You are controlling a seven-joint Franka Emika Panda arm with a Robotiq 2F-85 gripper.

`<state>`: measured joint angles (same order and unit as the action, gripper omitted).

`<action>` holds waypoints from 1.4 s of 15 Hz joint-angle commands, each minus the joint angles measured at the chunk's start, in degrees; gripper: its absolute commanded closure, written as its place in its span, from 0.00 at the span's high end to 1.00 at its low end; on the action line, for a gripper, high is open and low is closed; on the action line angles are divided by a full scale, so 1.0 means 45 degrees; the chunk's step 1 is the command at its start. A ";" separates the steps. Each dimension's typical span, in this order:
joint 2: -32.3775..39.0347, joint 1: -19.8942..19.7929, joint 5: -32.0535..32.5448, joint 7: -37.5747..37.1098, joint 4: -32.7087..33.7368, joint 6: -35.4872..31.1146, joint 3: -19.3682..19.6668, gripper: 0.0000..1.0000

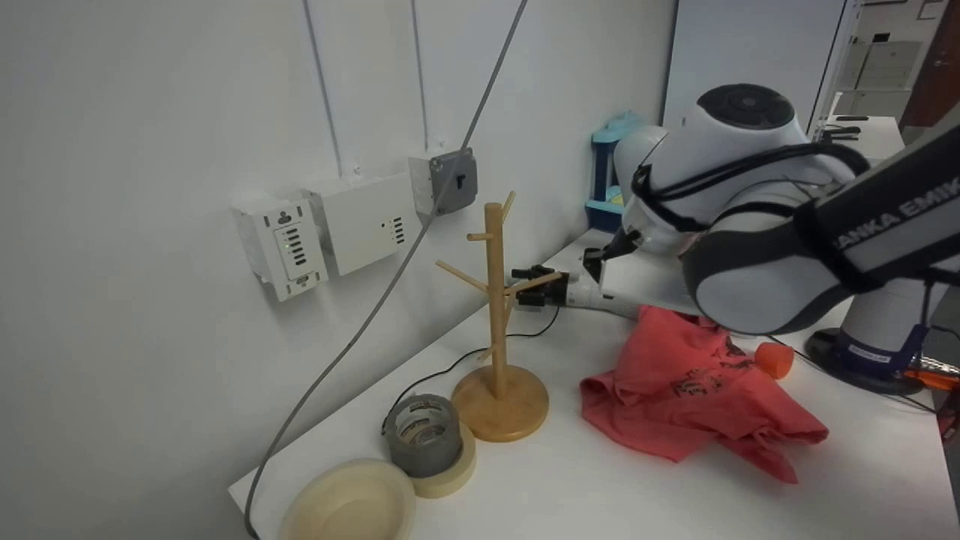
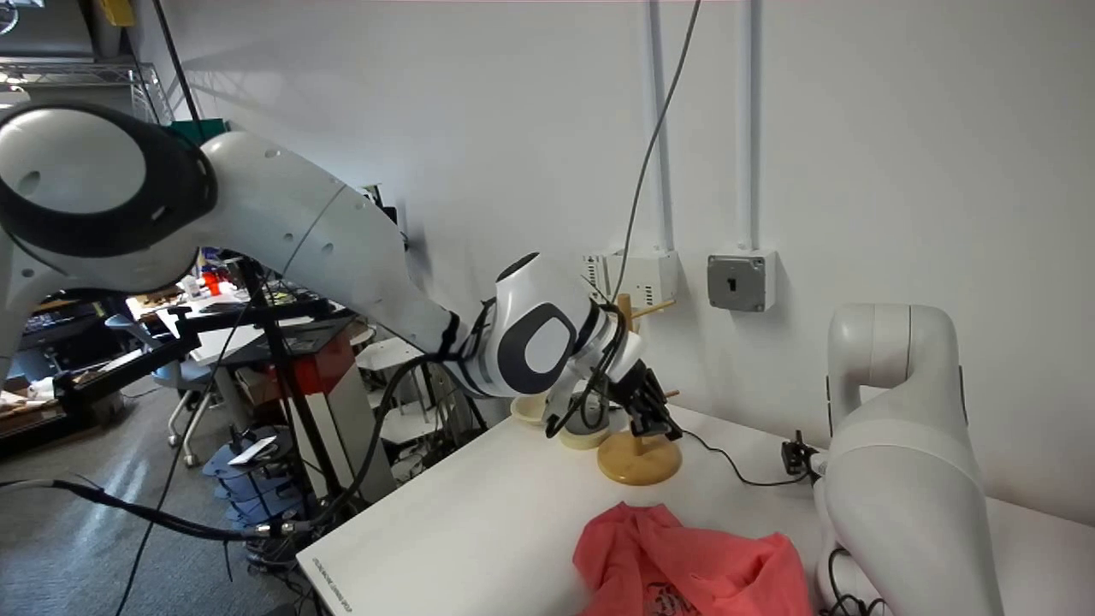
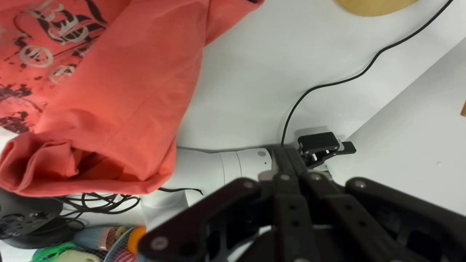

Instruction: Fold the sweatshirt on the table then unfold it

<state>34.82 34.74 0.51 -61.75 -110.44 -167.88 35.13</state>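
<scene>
The coral sweatshirt (image 1: 645, 412) lies in a rumpled heap on the white table (image 1: 555, 487), its dark print partly showing. It also shows in an exterior view (image 2: 710, 560), cut off at the bottom edge, and at the left of the wrist view (image 3: 145, 72), with a bunched opening at its lower end. My gripper (image 3: 287, 160) is shut and empty, its fingertips together. It hangs in the air to the side of the sweatshirt, apart from it. In an exterior view my gripper (image 2: 663, 421) appears in front of the wooden stand.
A wooden stand (image 1: 496, 300) stands beside tape rolls (image 1: 427, 442) and a beige bowl (image 1: 352, 502). A second white arm (image 2: 907, 453) with a small black gripper (image 3: 318, 143) lies near the wall. A black cable (image 3: 338, 83) crosses the table. An orange cup (image 1: 774, 360) touches the sweatshirt's edge.
</scene>
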 commanded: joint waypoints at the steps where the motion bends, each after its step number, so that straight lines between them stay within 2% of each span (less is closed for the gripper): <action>1: -0.2875 -0.1591 0.0679 0.2149 -0.1670 0.0913 -0.1666 0.00; 4: -0.4317 -0.3018 0.0876 0.3384 -0.2460 0.1635 -0.2965 0.00; 7: -0.5569 -0.4575 0.0418 0.5017 -0.3212 0.2406 -0.4326 0.00; 11: -0.6448 -0.6160 -0.0333 0.6665 -0.3829 0.3229 -0.5474 0.00; 15: -0.6417 -0.7004 -0.1299 0.7457 -0.4024 0.3687 -0.6023 0.00; 18: -0.5762 -0.7146 -0.0996 0.6585 -0.4087 0.3213 -0.6021 0.00; 21: -0.4673 -0.6931 -0.0349 0.5095 -0.4011 0.2138 -0.5761 0.00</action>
<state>9.73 3.88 -3.18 -33.47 -128.86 -153.95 9.27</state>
